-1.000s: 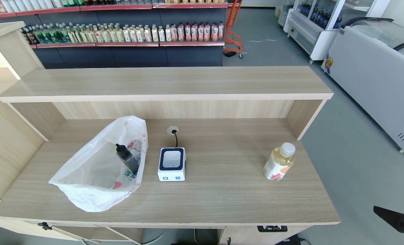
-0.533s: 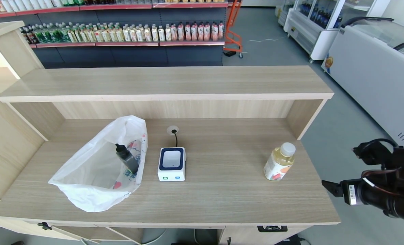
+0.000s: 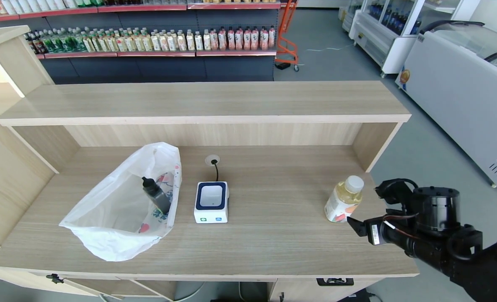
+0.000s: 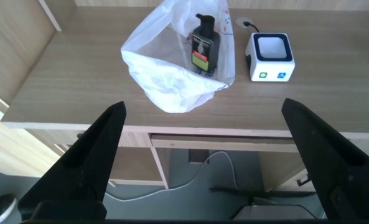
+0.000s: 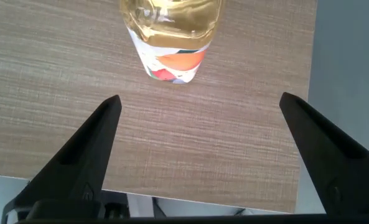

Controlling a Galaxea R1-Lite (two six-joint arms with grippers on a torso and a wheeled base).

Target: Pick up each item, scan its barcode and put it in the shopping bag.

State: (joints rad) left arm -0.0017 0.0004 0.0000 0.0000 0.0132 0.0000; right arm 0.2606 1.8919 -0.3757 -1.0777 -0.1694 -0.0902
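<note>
The right hand (image 3: 368, 208) hovered wide open, gripping nothing, just beside the upright pale-yellow bottle (image 3: 343, 204) near the right end of the wooden bench (image 3: 273, 239).

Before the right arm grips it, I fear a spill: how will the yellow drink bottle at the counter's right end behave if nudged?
The bottle stands upright on a narrow base, so a sideways nudge from the right pincer could tip it, and being round it may roll. It looks nearly full, so probably heavyish. Its cap is on, so spilling seems unlikely.
</note>
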